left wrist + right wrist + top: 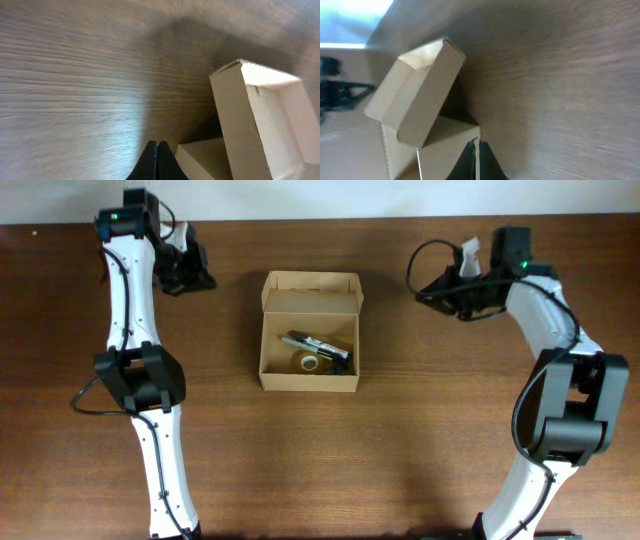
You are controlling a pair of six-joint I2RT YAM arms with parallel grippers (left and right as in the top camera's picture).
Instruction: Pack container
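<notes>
Left hand [157,162] closed, right hand [476,162] closed, lid-up container [308,380] between

Brown wood-grain table [400,460] — black marker [318,346] lying just beside a small yellowish roll [309,362].

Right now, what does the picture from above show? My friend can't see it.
An open cardboard box sits on a wooden table, holding a black marker and a tape roll. The left arm and right arm flank it, jaws shut and empty.
</notes>
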